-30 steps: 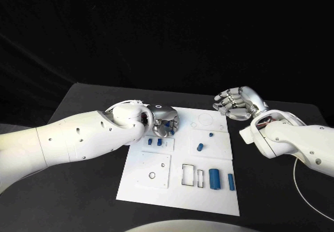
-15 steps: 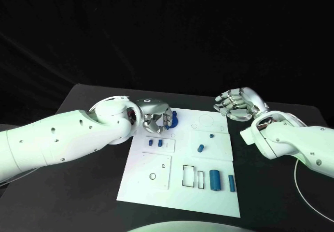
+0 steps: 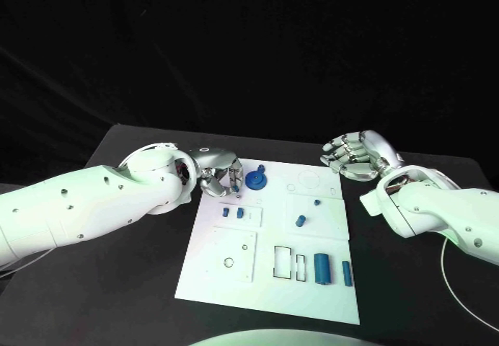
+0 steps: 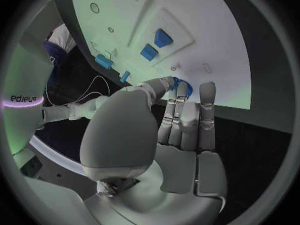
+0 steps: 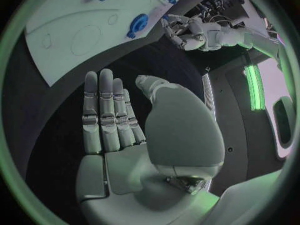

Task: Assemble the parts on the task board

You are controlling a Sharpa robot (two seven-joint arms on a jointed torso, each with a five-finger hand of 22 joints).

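The white task board lies mid-table. A round blue part with a small knob rests on the board's far left corner; the right wrist view shows the same round part with a gap between it and my left hand. My left hand hovers just left of it, fingers partly curled, holding a small blue piece at the fingertips. In the left wrist view the round part peeks out past the fingertips. My right hand is raised beyond the board's far right corner, its flat fingers empty.
Two small blue pegs stand in a small plate. Two more blue pieces sit mid-board. Blue cylinders lie beside a dark rectangular slot near the front. A square plate with holes is front left.
My left hand has drawn back to the left away from the round blue part, which rests on the board's far left corner. The right hand has stayed put.
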